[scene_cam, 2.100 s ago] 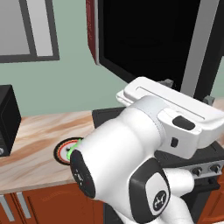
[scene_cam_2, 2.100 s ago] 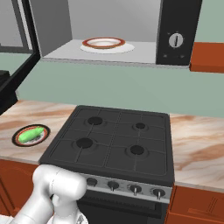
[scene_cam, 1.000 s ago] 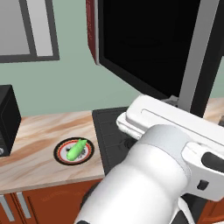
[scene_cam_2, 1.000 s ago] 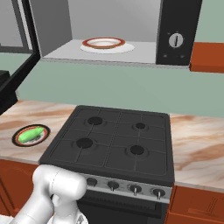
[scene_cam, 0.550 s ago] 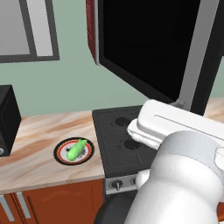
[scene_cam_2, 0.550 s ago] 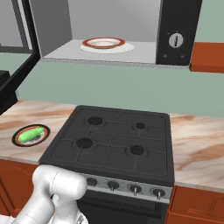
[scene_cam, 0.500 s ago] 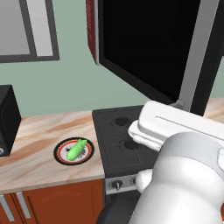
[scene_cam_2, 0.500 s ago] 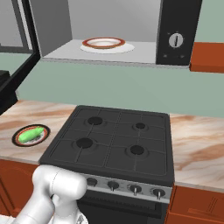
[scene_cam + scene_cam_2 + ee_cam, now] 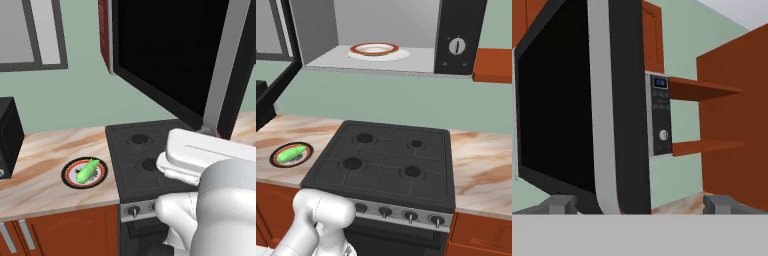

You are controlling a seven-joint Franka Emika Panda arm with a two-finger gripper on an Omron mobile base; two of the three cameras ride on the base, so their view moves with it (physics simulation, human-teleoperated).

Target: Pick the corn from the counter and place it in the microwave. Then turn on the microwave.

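The bright-green corn (image 9: 87,171) (image 9: 290,154) lies on a round black-and-red-rimmed plate (image 9: 68,176) (image 9: 276,160) on the beige counter (image 9: 45,150), left of the stove. Above the stove, the microwave (image 9: 456,45) stands with its glossy black door (image 9: 170,55) (image 9: 562,110) swung wide. Its grey cavity holds a white turntable with a red-rimmed plate (image 9: 374,49). In the hand view my gripper (image 9: 641,207) is open with nothing between its fingertips (image 9: 562,204). It faces the door's edge and the control panel (image 9: 660,115), far from the corn.
A black four-burner gas stovetop (image 9: 386,155) (image 9: 140,145) sits between the two counter stretches. A smaller black box (image 9: 7,135) stands at the counter's left end under a window (image 9: 30,35). Red-brown shelves (image 9: 712,90) hang right of the microwave. My white arm (image 9: 210,160) crosses over the stove's front right.
My arm has swung right and down in the left base view, uncovering the plate and the corn. The corn, the plate and the microwave door have stayed put.
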